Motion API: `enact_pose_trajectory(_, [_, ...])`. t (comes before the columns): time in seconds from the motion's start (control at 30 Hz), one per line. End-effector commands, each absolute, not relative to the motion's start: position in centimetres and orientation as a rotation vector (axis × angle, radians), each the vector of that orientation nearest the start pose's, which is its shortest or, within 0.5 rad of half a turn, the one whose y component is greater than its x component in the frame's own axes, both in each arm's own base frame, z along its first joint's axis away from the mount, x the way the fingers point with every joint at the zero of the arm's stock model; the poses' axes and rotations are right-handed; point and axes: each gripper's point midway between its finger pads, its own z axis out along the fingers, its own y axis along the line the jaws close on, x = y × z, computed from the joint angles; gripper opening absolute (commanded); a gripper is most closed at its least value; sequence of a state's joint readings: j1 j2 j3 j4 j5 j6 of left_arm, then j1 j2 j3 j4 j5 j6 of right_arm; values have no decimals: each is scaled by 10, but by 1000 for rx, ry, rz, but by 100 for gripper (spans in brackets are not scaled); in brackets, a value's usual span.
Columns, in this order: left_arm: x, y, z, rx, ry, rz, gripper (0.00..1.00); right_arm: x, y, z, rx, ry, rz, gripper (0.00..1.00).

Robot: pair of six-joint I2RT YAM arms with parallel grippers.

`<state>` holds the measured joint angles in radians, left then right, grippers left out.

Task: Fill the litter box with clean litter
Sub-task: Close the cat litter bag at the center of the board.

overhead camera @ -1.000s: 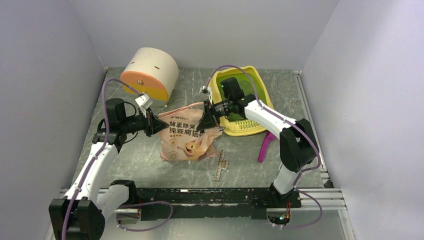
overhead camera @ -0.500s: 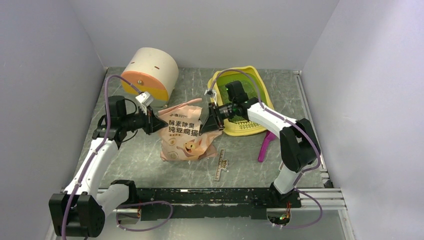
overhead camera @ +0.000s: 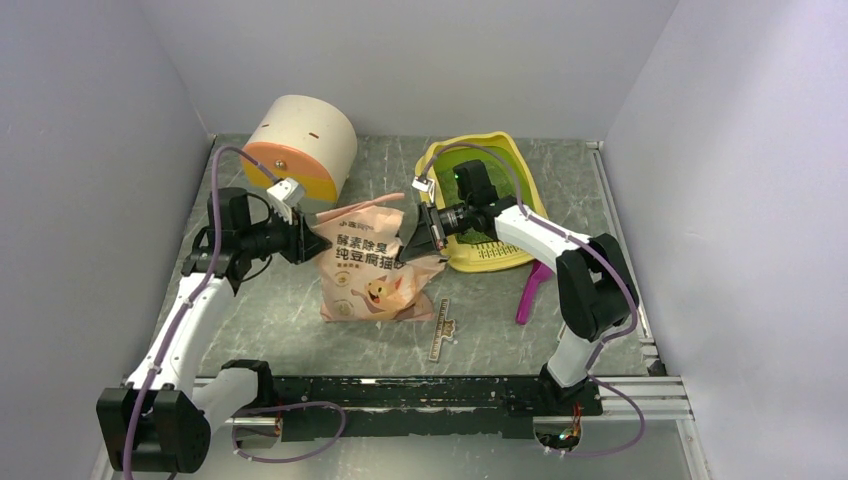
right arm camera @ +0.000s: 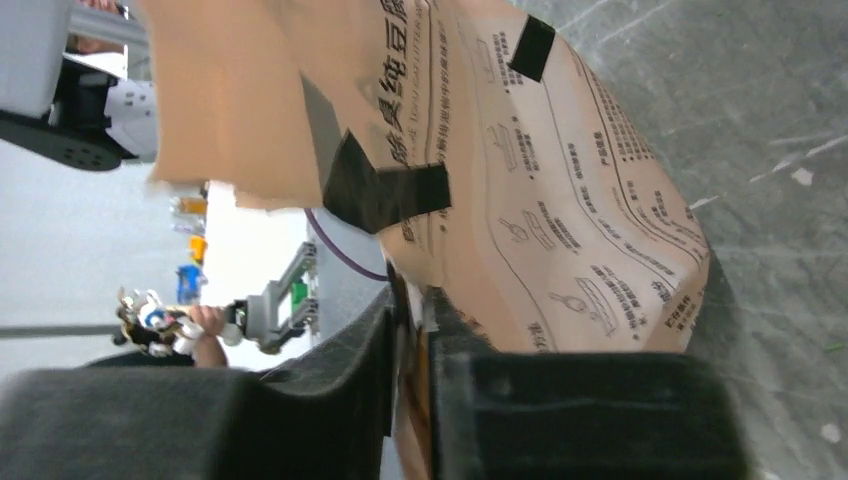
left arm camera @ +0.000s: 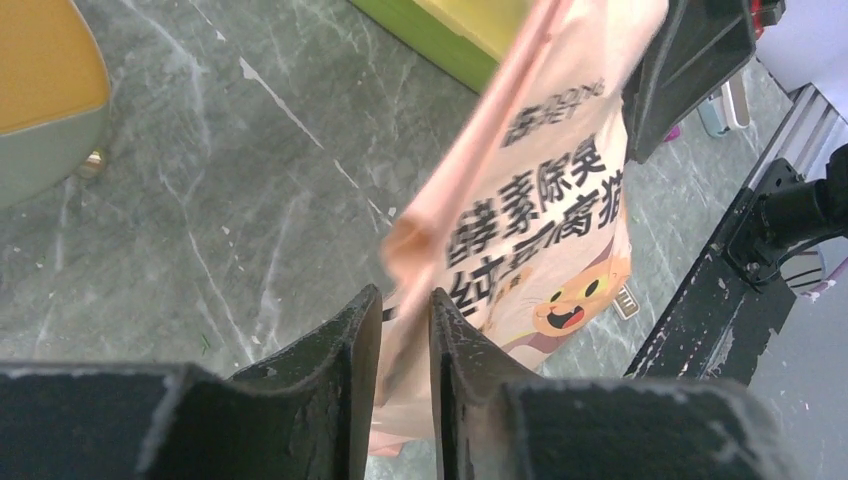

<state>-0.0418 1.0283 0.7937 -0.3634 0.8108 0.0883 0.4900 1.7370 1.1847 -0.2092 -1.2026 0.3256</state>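
The pink printed litter bag (overhead camera: 372, 268) stands on the table between my two grippers, its top edge lifted. My left gripper (overhead camera: 318, 243) is at the bag's upper left edge. In the left wrist view its jaws (left arm camera: 405, 295) stand a little apart, with the blurred bag fold (left arm camera: 520, 200) loose between them. My right gripper (overhead camera: 408, 250) is slightly open at the bag's right edge, the film loose between its fingers (right arm camera: 408, 295). The yellow litter box (overhead camera: 490, 258) with its lime-green pan lies right behind the right gripper. No clean litter is in view.
A cream-and-orange cylindrical container (overhead camera: 300, 148) lies at the back left, close to my left arm. A magenta scoop (overhead camera: 532, 290) rests on the table in front of the litter box's right end. A small flat strip (overhead camera: 440, 328) lies in front of the bag. Grey walls enclose three sides.
My right gripper has opened slightly at the bag's right edge. My left gripper's jaws have parted slightly and the arm drew a little to the left. The bag's top rose slightly.
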Motion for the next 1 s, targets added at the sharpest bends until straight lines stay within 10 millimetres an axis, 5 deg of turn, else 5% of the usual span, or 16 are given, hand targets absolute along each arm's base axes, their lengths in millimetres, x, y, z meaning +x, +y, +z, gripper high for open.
enact_pose_trajectory(0.0, [274,-133,216,581,1924,-805,32,242,322,189,-807,2204,1875,29])
enact_pose_trajectory(0.1, [267,-145,213,648,1908,-921,38,242,321,191,-815,2192,1865,41])
enact_pose_trajectory(0.2, [265,-152,206,681,1916,-1001,42,241,320,188,-812,2194,1838,42])
enact_pose_trajectory(0.27, [264,-156,203,697,1911,-1047,46,242,319,184,-796,2211,1813,32])
enact_pose_trajectory(0.37, [266,-160,204,701,1892,-1098,48,243,321,182,-769,2222,1850,0])
enact_pose_trajectory(0.47, [269,-165,214,693,1846,-1139,48,248,323,179,-709,2280,1847,0])
enact_pose_trajectory(0.57, [265,-170,219,725,1809,-1200,39,245,325,187,-694,2270,1894,0])
enact_pose_trajectory(0.7, [261,-169,207,729,1851,-1227,6,241,325,209,-690,2196,1962,0])
enact_pose_trajectory(0.73, [261,-167,203,718,1876,-1207,5,242,325,213,-686,2188,1954,1])
enact_pose_trajectory(0.9, [261,-162,201,622,1895,-1130,5,257,315,210,-768,2129,1667,50])
enact_pose_trajectory(0.97, [259,-163,206,582,1863,-1134,5,261,303,199,-756,2100,1583,61])
